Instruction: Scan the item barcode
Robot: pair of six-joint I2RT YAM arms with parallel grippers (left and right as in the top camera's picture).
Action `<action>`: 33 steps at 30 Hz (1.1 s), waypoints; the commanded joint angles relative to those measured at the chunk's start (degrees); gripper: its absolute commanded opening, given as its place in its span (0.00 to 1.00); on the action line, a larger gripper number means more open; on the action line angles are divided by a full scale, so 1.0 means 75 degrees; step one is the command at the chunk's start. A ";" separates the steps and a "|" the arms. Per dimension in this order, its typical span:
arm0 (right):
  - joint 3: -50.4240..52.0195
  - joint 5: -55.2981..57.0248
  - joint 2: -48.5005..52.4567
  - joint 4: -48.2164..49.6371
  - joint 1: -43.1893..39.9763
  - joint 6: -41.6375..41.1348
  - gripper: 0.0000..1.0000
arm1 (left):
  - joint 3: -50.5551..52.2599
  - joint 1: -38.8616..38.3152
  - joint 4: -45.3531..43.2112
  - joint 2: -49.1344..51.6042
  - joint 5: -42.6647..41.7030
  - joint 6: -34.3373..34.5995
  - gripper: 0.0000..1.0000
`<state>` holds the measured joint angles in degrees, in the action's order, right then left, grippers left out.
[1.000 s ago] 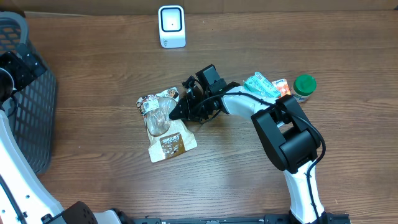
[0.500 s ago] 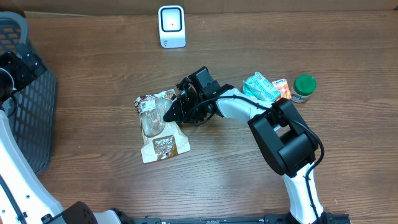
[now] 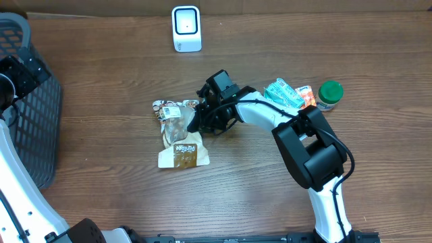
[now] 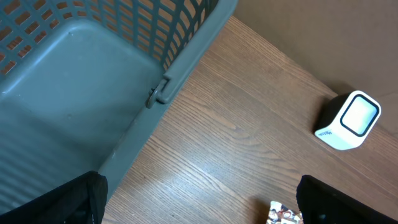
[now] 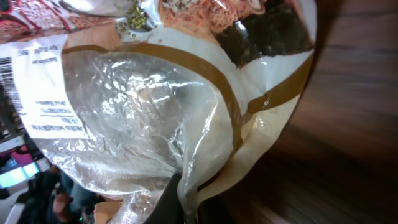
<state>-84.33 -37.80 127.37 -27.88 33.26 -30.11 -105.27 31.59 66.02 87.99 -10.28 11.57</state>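
The item is a clear and tan snack bag lying in the middle of the table, its printed top end pointing to the back. My right gripper is shut on the bag's right edge. In the right wrist view the crinkled film fills the frame, with a fold pinched between the black fingers. A barcode shows at that frame's left edge. The white scanner stands at the back of the table. My left gripper hangs open over bare wood beside the basket, far from the bag.
A grey mesh basket takes up the left edge of the table. A teal packet, an orange packet and a green-lidded jar lie just behind the right arm.
The right gripper has shut on the bag's edge. The bag has shifted and turned slightly on the table. The left arm has stayed still.
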 commanded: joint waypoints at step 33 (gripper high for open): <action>0.0076 -0.0187 -0.5826 -0.0399 -0.0708 0.1422 0.04 | -0.0026 -0.0015 -0.0026 -0.0032 0.0026 -0.0149 1.00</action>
<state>-83.66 -37.06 85.41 -32.01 28.05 -20.29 -105.27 31.59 66.02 87.99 -10.28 11.57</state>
